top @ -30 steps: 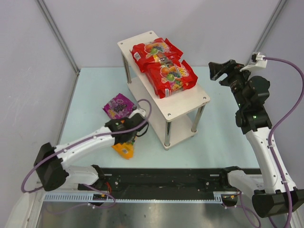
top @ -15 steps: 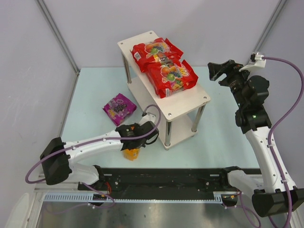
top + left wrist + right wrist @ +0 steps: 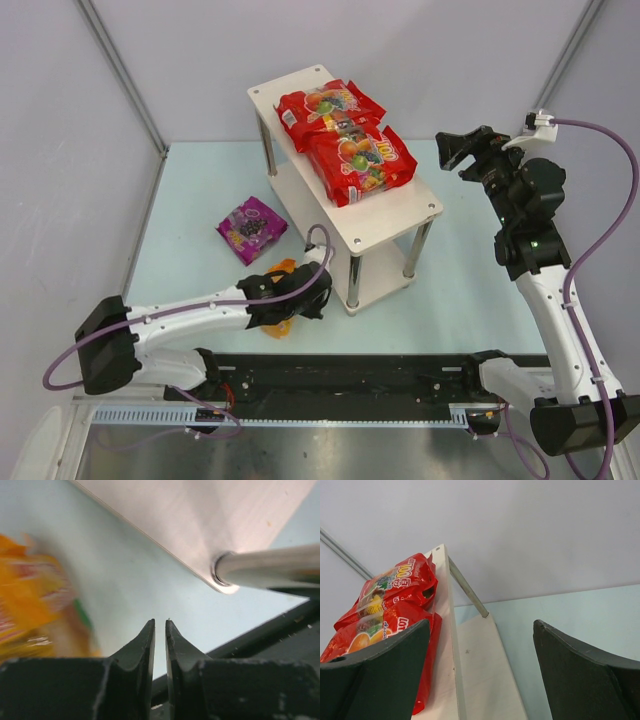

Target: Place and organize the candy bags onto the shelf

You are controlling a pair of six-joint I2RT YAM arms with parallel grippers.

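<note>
We see two red candy bags (image 3: 345, 135) lying on the top board of the shelf (image 3: 395, 218), one overlapping the other. The purple bag (image 3: 251, 228) lies on the bench (image 3: 200, 190) to the left of the shelf. The orange-yellow bag (image 3: 281, 268) lies on the bench beside the shelf's near left leg, partly hidden under our left hand (image 3: 160, 622). That hand's fingers stand a narrow slit apart with nothing between them. Our right hand (image 3: 481, 625) hangs to the right of the shelf, spread wide and empty.
</note>
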